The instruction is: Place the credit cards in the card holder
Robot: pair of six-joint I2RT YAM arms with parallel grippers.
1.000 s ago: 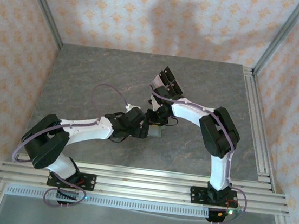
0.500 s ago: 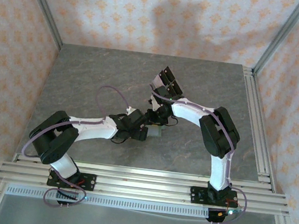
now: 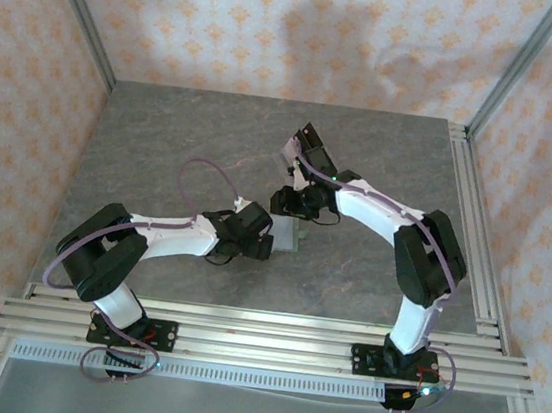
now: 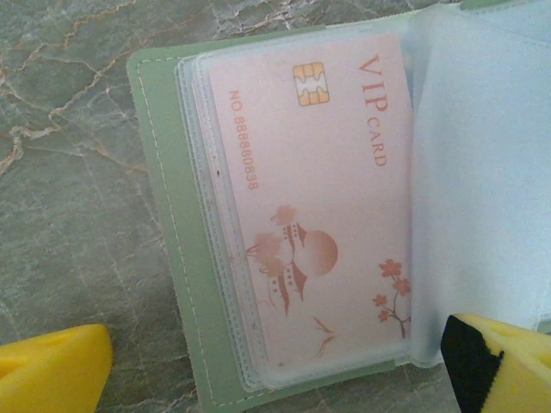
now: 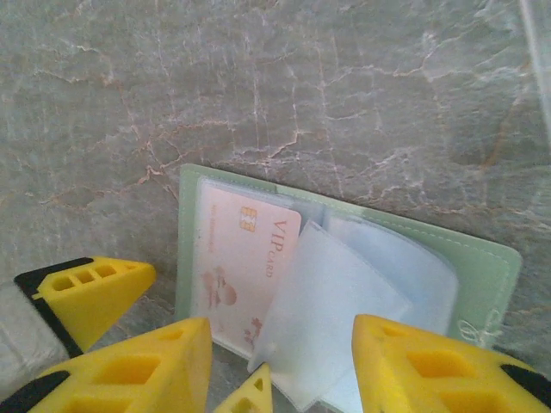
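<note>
Both the left end effector (image 4: 275, 370) and the right end effector (image 5: 280, 348) hang open and empty over the card holder (image 5: 482, 267) spread on the surface (image 5: 258, 86), a card (image 4: 318, 215) in its pocket, so a finger could snag the loose sleeve (image 5: 336, 318) and drag it.

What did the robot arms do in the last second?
The right end effector pulled back from the wallet toward the far side of the table, and its elbow swung outward. The left arm shifted its elbow a little. The wallet stayed where it was, and the left end effector stayed open beside it.
</note>
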